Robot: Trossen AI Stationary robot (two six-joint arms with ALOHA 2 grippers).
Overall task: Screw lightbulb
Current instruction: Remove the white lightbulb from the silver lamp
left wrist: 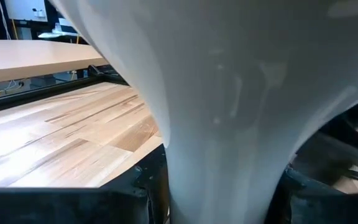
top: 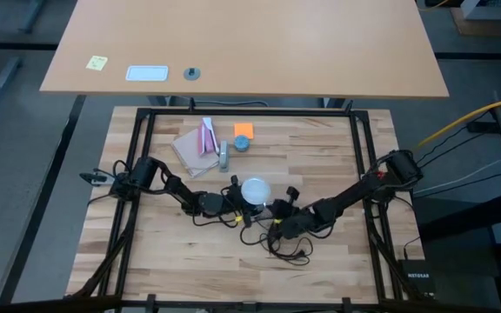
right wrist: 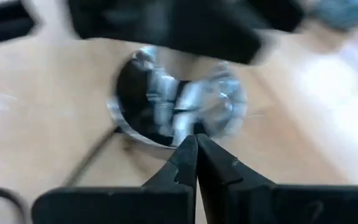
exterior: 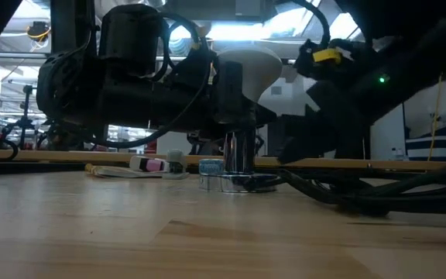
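Note:
The lightbulb (exterior: 248, 68) stands upright, white globe up and silver screw base (exterior: 235, 151) down. The base's lower end is at the round silver socket (exterior: 242, 184) on the table; whether it sits inside does not show. My left gripper (top: 237, 200) is shut on the bulb's neck. My right gripper (right wrist: 196, 148) is shut with nothing between its fingers. It slants down from the right, its tips at the socket's rim (right wrist: 166, 140). In the high view the globe (top: 255, 189) hides the socket. My left gripper pinches the bulb's pale neck (left wrist: 222, 155) between its two fingers (left wrist: 135, 193), one on each side. The fingers come level from the table's left and lie across the neck. The bulb stays upright, globe above the fingers and screw base below them. My right gripper: I cannot tell whether its shut tips touch the socket's rim.
Black cords (top: 287, 249) lie coiled on the wood near my right gripper. Behind the bulb lie a pink-and-white packet (top: 203, 139), an orange square (top: 243, 129) and a small blue-grey round piece (top: 242, 143). A black frame (top: 146, 130) borders the tabletop.

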